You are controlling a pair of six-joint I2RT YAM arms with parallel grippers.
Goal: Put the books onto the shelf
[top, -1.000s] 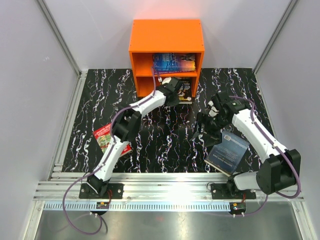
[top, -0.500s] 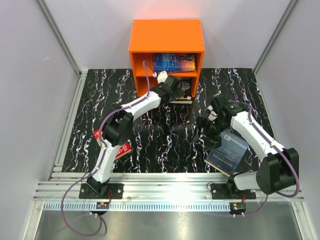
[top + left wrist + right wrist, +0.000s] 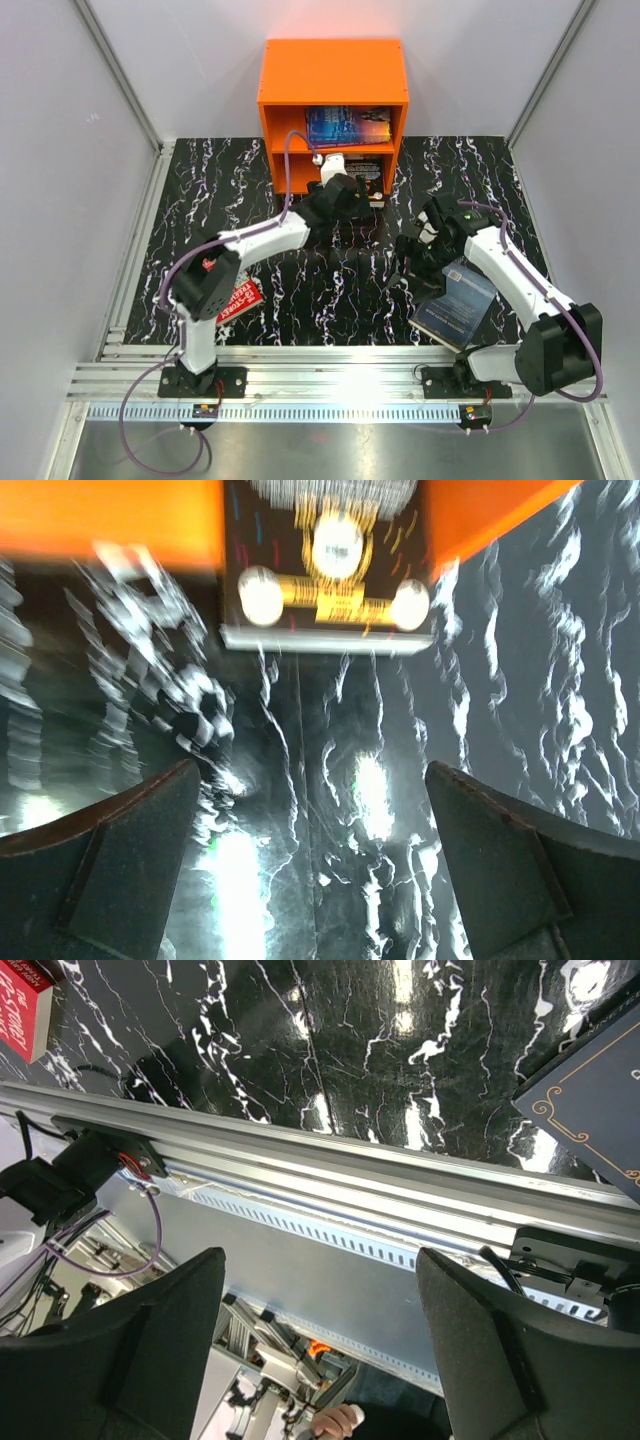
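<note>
One red book, one grey-blue book, one shelf

1. I see the shelf at upper centre, bright orange all over.
2. The worktop is black with white marble veining.
3. In the upper compartment there is a blue book with an orange sunset glow.
4. In the lower compartment there is a black book with gold ornament and pale circles.
5. At lower left I make out a red book with white lettering.
6. At lower right lies a dark blue-grey book.
</note>
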